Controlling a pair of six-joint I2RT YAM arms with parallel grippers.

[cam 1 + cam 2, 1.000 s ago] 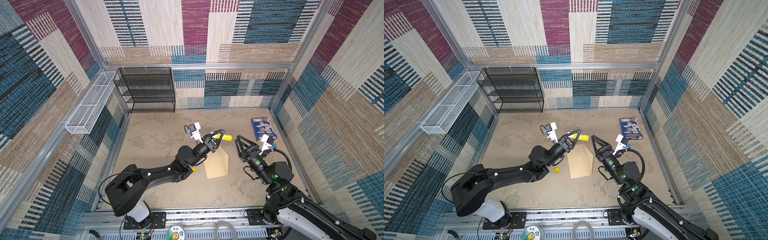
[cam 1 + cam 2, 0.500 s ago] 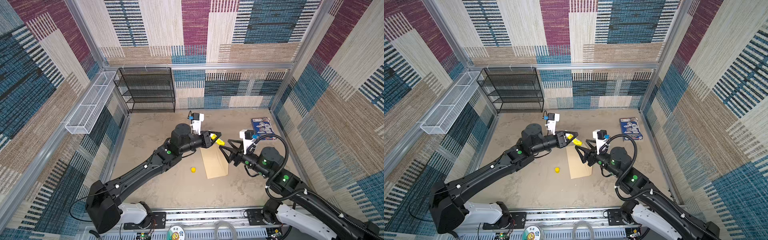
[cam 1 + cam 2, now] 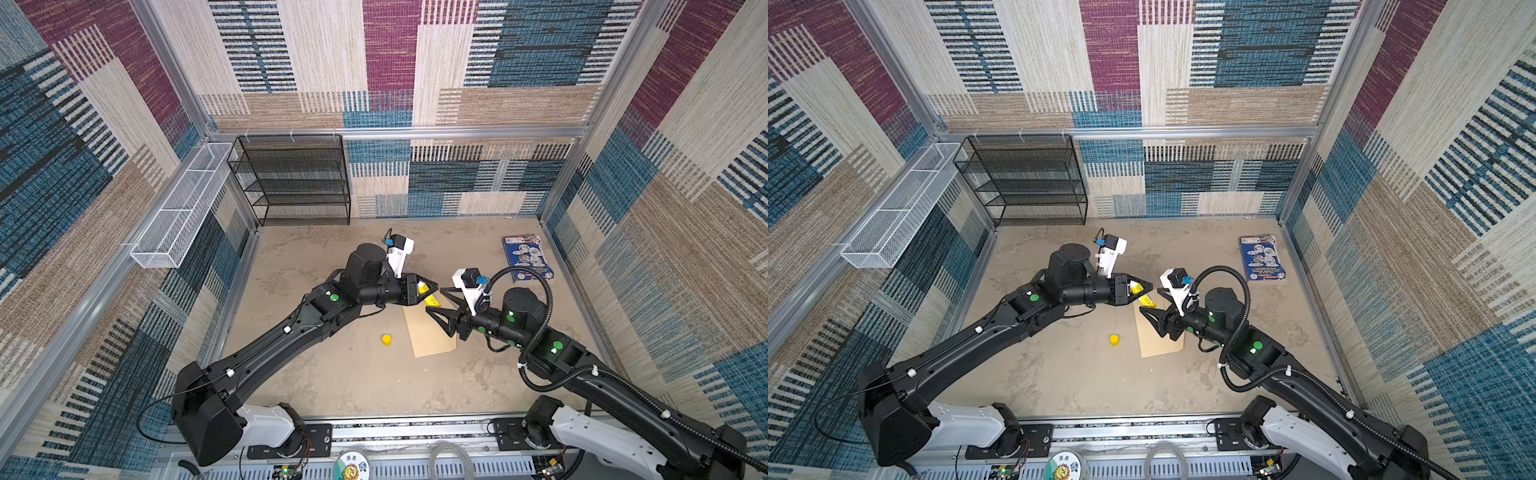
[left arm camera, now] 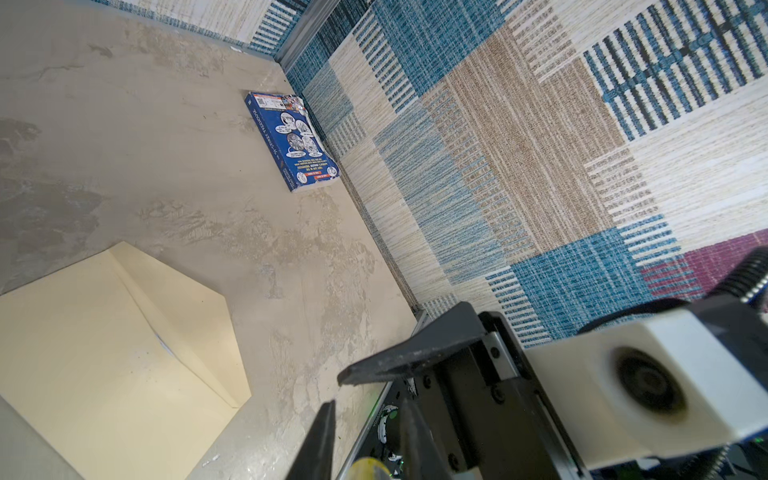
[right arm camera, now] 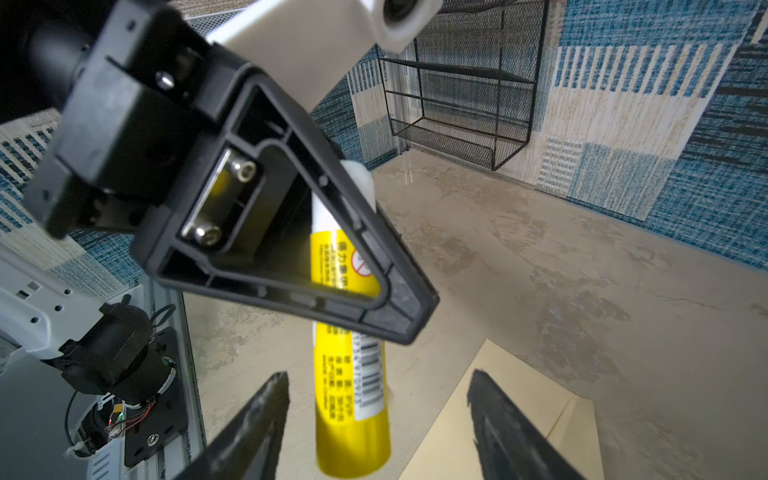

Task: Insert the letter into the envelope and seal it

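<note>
looks like the sealing step is what's going on here. the left gripper [image 3: 430, 287] is clamping a yellow glue stick [image 5: 351, 374] around its upper half and holding it in the air near the flap end of the envelope [image 3: 430, 338]. the right gripper [image 5: 374, 424] is sitting with its jaws spread wide, one on either side of the stick's lower end. it isn't touching the stick as far as the right wrist view is showing.

the tan envelope is lying flat on the table [image 3: 332, 382] with its flap folded open. a little yellow cap [image 3: 387, 339] is sitting near it, so i'm guessing the stick is uncapped. the letter isn't showing as a loose sheet anywhere, so i'm assuming it's already inside the envelope, but i can't confirm that. a blue booklet [image 3: 525, 257] is lying over by the right wall, not involved.

my guess for the next move: the right jaws are going to need to close squarely on the stick's base, either to twist glue out or to take it over, while the left is holding firm. after that it's glue along the flap, fold, press.
</note>
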